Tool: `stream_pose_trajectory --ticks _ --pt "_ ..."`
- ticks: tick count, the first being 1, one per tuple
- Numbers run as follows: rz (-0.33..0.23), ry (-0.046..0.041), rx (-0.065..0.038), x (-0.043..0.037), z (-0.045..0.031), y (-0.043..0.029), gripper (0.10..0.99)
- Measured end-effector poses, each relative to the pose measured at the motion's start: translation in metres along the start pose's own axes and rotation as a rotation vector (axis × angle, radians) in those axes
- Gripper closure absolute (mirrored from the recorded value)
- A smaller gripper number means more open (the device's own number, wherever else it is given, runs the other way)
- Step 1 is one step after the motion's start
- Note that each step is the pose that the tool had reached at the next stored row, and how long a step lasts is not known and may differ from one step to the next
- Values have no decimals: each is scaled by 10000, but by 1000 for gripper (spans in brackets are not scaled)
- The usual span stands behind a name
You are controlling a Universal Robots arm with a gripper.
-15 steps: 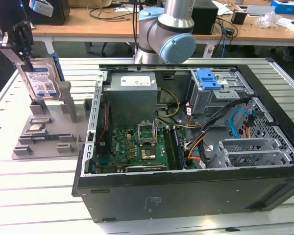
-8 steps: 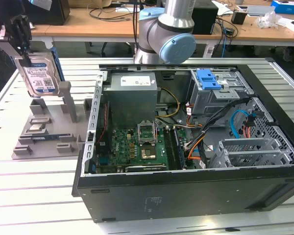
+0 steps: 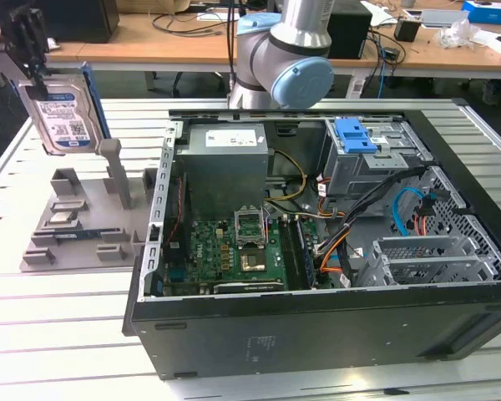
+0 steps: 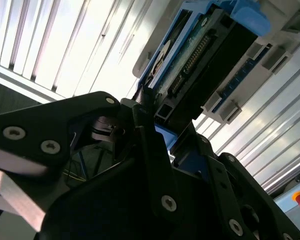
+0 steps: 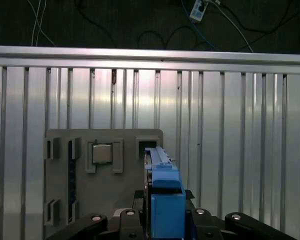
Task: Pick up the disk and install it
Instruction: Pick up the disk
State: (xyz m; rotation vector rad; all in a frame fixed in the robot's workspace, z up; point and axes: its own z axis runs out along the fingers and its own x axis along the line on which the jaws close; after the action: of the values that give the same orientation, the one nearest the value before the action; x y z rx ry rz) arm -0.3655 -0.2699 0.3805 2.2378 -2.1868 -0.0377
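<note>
The gripper (image 3: pixel 38 83) is clamping the disk (image 3: pixel 64 124), apparently by its upper edge, lifting it clear above the grey fixture (image 3: pixel 75 230) at the exterior view's left; pick-up looks done, and installing is calling for squaring it to the drive cage (image 3: pixel 397 157) at right

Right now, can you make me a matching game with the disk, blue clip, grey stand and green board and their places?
Things:
1 disk
2 blue clip
3 grey stand
4 green board

Places:
A on the table beside the case
B held up by the gripper
C inside the case
D on the cage

Pairs: 1-B, 2-D, 3-A, 4-C
</note>
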Motion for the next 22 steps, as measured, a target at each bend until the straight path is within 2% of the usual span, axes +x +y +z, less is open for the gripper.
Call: stream_pose_trajectory --ticks 8,17,22 --pt "0 0 0 -8 -165 4 718" --pt "0 -1 0 -13 -313 8 718" --pt "0 -1 1 -18 -438 11 718"
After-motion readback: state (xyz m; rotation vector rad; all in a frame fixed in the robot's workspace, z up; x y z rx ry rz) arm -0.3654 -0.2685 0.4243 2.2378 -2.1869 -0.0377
